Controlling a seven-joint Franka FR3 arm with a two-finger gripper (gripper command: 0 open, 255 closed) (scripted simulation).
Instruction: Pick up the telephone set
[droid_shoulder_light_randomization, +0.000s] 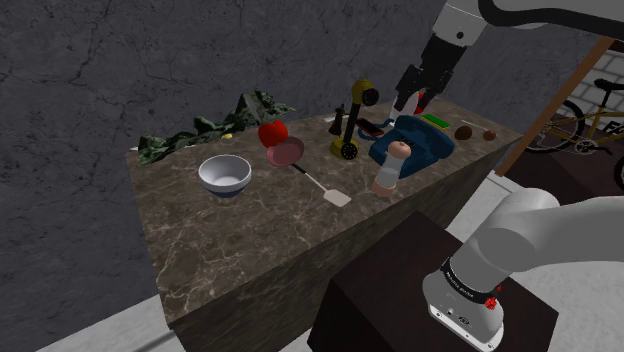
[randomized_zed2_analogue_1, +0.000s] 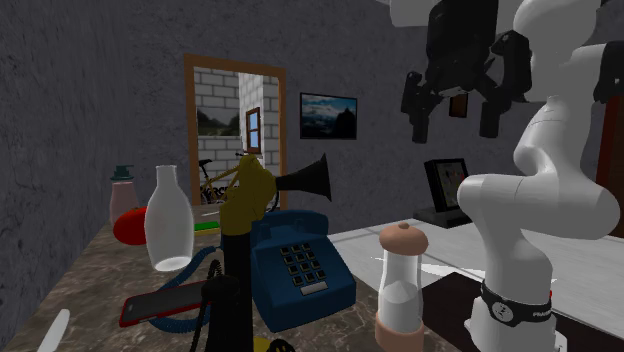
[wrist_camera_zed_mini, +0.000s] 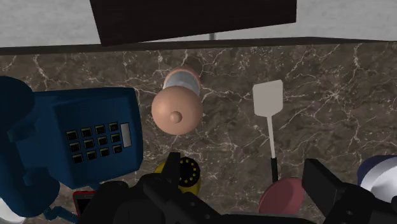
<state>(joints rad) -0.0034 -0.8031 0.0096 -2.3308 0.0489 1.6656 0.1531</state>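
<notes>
Blue telephone set (droid_shoulder_light_randomization: 425, 142) sits on the marble worktop (droid_shoulder_light_randomization: 250, 240), just beside a grinder (droid_shoulder_light_randomization: 388, 170). Second exterior view shows the black end effector (randomized_zed2_analogue_1: 453, 132) high above it, fingers (randomized_zed2_analogue_1: 414, 105) apart, empty; shoulder view adds a white bowl (droid_shoulder_light_randomization: 224, 175) further along

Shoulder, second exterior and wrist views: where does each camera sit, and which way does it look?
Shoulder view: beside the stand, looking down over the marble counter; white arm at lower right.
Second exterior view: low at counter level, facing the blue telephone; arm and open jaws above.
Wrist view: mounted above the jaws, looking down past them.
All share telephone and grinder.
</notes>
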